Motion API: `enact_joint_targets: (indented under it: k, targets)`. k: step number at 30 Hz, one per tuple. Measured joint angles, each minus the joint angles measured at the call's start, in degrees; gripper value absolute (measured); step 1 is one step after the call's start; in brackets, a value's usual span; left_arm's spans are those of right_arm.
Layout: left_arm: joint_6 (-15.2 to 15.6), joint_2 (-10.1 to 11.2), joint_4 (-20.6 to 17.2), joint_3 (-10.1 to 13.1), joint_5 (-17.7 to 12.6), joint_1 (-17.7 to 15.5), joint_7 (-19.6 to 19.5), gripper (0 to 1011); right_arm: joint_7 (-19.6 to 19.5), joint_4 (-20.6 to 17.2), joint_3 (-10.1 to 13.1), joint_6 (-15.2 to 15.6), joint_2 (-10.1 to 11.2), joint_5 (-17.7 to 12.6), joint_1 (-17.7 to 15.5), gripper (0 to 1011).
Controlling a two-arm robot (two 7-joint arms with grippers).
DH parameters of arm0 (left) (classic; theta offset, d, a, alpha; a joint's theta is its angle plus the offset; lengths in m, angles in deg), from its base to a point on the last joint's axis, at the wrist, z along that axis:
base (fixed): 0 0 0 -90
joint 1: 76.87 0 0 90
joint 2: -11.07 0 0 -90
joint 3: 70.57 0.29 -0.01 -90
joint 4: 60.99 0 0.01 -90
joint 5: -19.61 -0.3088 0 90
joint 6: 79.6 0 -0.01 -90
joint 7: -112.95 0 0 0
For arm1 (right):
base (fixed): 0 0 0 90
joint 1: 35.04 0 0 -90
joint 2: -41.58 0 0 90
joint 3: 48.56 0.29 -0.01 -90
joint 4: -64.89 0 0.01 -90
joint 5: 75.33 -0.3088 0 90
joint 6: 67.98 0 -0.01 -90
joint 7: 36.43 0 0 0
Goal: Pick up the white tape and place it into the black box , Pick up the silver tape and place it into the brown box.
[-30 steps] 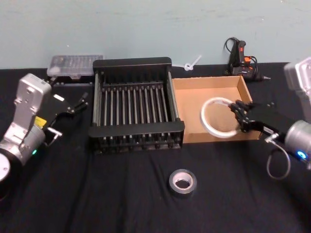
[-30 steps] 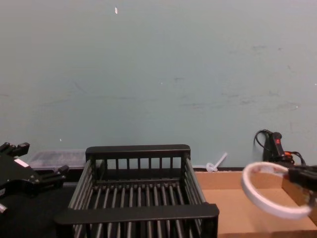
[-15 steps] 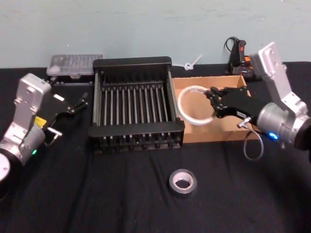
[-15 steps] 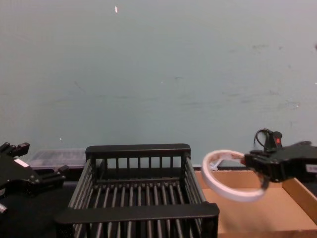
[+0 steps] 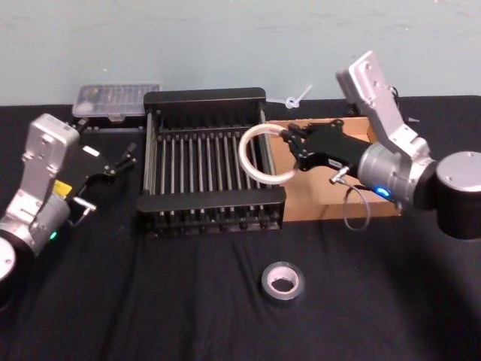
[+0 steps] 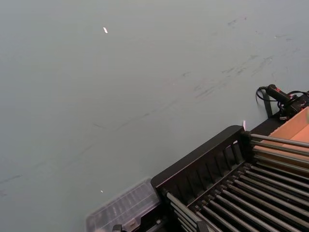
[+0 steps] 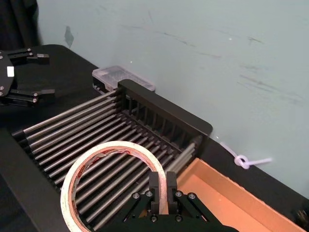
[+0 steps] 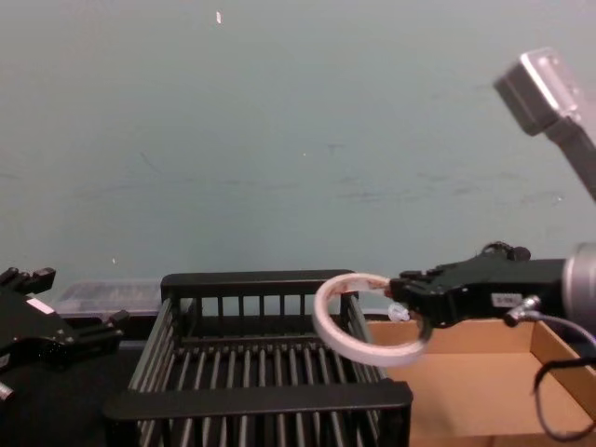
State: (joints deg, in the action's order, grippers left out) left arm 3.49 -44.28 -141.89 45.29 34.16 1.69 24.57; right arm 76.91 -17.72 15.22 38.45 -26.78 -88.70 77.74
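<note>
From the head view I see my right claw (image 5: 289, 147) clenched on the rim of the white tape (image 5: 263, 156), holding the ring in the air over the right edge of the black box (image 5: 207, 162), where it meets the brown box (image 5: 316, 199). The arm covers much of the brown box's floor. The silver tape (image 5: 282, 281) lies flat on the black desk (image 5: 150, 301), in front of both boxes and well apart from them. My left claw (image 5: 120, 162) is parked to the left of the black box with its fingers spread apart.

In the chest view the white tape (image 8: 358, 317) hangs tilted above the black box's right wall (image 8: 368, 349), pinched at its right side by the right claw (image 8: 410, 303). The left claw (image 8: 56, 326) is cut off at the picture's edge.

The left wrist view gives me the back rail and many bars of the black box (image 6: 217, 159) and part of the brown box (image 6: 294, 128).

In the right wrist view the claw's fingers (image 7: 155, 186) grip the tape's rim (image 7: 77, 176); I cannot make out any label on it.
</note>
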Motion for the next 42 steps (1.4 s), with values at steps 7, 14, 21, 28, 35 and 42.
enact_joint_targets:
  k: [7,14,21,28,35,42]
  targets:
    - [0.0,0.0,0.0,0.0,0.0,0.0,0.0,1001,0.9,3.2,-1.8,-0.5,-2.0,1.5,2.8,95]
    - [0.0,0.0,0.0,0.0,0.0,0.0,0.0,1001,1.5,6.4,-3.1,-1.2,-4.1,2.8,5.3,94]
    - [0.0,0.0,0.0,0.0,0.0,0.0,0.0,1001,1.5,9.1,-3.6,-1.6,-6.0,3.7,7.2,94]
    - [0.0,0.0,0.0,0.0,0.0,0.0,0.0,1001,1.4,9.4,-3.5,-1.6,-6.2,3.8,7.4,94]
    - [0.0,0.0,0.0,0.0,0.0,0.0,0.0,1001,1.4,9.1,-3.5,-1.6,-6.1,3.8,7.3,94]
    - [0.0,0.0,0.0,0.0,0.0,0.0,0.0,1001,1.3,9.0,-3.5,-1.6,-6.0,3.8,7.2,227]
